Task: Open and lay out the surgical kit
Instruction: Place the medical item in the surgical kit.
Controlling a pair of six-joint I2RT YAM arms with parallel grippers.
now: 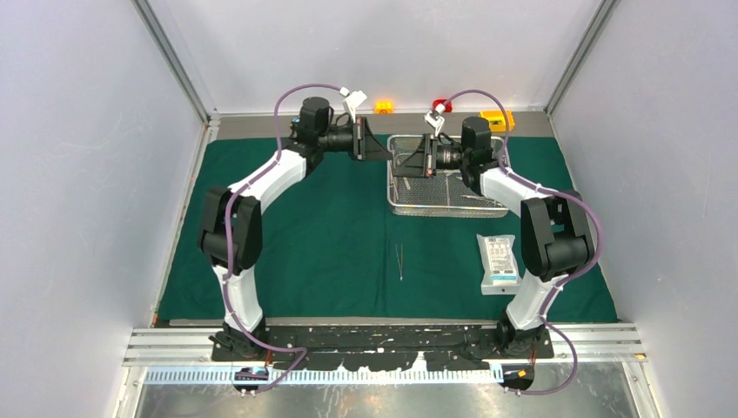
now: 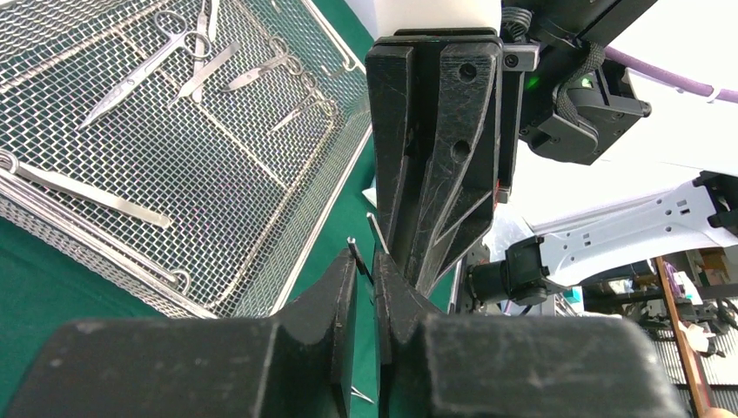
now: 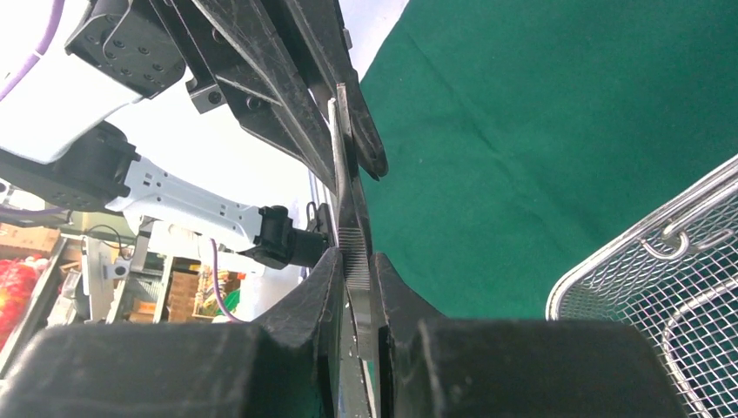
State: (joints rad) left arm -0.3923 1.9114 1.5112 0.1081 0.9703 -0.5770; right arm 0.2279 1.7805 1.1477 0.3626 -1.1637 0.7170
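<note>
The dark green drape lies spread flat on the table. On it at the back stands the wire-mesh tray, with scissors and several other silver tools inside. My right gripper is shut on the ribbed grip of slim silver forceps, held in the air over the tray's left edge. My left gripper faces it tip to tip, its fingers shut on the thin far end of the same forceps. Tweezers lie on the cloth at centre. The white pouch lies at right.
An orange block, a red block and a yellow box sit behind the drape by the back wall. Grey walls close in both sides. The arm bases stand at the near edge.
</note>
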